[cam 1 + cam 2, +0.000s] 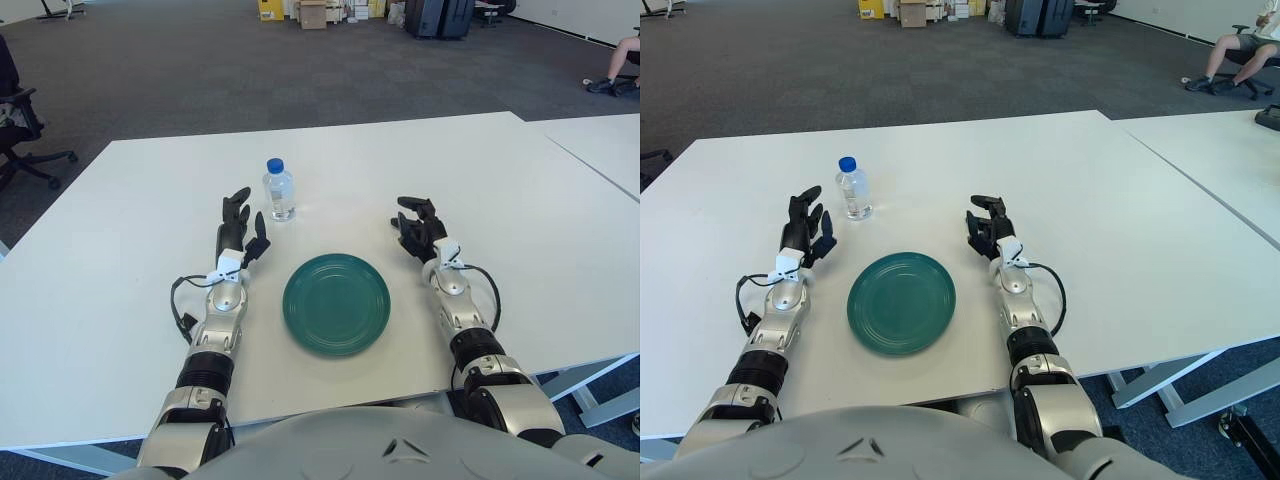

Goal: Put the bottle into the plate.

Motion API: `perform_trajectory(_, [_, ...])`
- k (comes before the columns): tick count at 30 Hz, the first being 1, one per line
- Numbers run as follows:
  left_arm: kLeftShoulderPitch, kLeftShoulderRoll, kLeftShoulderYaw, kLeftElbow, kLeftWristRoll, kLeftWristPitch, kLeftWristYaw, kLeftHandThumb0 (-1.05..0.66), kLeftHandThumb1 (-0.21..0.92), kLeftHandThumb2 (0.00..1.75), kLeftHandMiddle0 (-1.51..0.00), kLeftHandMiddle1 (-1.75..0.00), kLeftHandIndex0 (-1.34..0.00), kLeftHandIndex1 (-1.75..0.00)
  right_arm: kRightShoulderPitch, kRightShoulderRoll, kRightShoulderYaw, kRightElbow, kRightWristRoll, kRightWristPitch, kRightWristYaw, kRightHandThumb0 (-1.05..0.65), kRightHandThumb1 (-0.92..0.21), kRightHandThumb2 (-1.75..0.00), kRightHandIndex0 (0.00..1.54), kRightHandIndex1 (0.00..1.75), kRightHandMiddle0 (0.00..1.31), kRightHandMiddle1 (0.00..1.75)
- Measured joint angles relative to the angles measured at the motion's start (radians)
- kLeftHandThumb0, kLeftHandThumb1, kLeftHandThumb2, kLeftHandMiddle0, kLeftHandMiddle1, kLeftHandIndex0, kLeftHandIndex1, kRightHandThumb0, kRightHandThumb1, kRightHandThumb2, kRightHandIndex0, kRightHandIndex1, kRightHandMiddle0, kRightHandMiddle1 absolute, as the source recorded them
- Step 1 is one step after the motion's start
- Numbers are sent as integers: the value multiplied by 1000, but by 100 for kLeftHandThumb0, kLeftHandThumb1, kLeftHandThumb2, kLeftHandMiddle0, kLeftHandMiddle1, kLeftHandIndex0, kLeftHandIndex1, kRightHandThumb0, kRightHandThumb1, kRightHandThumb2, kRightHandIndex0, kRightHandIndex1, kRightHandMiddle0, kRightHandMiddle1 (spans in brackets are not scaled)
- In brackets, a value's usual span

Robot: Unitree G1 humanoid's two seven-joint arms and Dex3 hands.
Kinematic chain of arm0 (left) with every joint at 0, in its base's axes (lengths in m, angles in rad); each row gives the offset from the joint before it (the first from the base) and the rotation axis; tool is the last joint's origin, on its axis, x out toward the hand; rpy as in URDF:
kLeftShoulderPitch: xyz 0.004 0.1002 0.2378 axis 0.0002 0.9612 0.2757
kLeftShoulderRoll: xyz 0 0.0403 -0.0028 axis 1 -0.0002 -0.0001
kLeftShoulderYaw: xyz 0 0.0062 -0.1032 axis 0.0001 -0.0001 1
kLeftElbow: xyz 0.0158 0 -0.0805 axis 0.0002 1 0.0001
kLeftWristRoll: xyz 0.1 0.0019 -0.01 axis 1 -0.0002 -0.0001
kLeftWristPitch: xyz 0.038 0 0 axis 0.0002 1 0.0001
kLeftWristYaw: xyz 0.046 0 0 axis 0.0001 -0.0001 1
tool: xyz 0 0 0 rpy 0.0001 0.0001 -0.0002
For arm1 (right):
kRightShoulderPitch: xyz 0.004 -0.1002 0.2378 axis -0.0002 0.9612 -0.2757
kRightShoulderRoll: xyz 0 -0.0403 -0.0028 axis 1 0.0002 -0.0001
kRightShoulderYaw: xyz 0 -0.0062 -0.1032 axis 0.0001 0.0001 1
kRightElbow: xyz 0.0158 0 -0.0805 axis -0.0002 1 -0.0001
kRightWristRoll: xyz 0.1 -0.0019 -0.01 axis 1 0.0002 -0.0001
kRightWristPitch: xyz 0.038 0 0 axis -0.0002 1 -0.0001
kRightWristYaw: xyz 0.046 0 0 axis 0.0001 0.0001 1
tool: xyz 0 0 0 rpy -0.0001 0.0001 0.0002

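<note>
Bright, even overhead lighting fills the room, leaving the matte white rectangular table [120, 300] uniformly lit with no hard glare. Shadows are soft and short: a faint one lies beneath the round dark green plate [336, 303], and another lies beside the small clear plastic bottle with a blue cap [279, 189]. Both views are sharp from foreground to the far grey carpet [200, 70], with mild wide-angle stretching toward the edges.

Small clear bottle [279, 190] with blue cap, stood upright on the white desk [120, 290], apart from and beyond the round, empty dark-green plate [336, 303]
</note>
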State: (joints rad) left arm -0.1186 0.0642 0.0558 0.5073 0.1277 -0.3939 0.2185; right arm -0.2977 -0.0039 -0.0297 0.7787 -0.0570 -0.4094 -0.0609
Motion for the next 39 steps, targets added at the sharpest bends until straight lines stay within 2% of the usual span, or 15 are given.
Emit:
perform_trajectory(15, [0,1,0,-2,14,-3,12,-74,92,86,-36,0,0,-78,0,0,0,0,3,0,0,-69,-92,-67,31,83,0,108])
perform_trajectory(21, [0,11,0,6,20,-11,12,-76,92,86,-30,0,0,-70,0,0,-1,2,5,0,4,-69,-92,-67,30,83,0,107])
perform_trajectory(23, [-1,15,0,7,22,-13,12,-80,92,85,-26,0,0,-62,-1,0,-2,4,5,0,6,-68,-92,-67,30,83,0,107])
perform_trajectory(27, [-6,25,-5,9,52,-35,27,-95,92,70,-10,0,0,-30,-4,-1,-5,13,5,-6,9,-68,-92,-65,30,83,0,108])
perform_trajectory(31, [-25,35,-11,16,85,-85,58,-103,92,52,-2,0,0,-8,-5,-1,-7,18,5,-14,8,-69,-92,-65,30,83,0,107])
perform_trajectory(39, [-91,41,-14,69,100,-158,97,-105,92,21,0,0,0,0,-6,-1,-6,19,5,-15,18,-70,-92,-65,30,83,0,105])
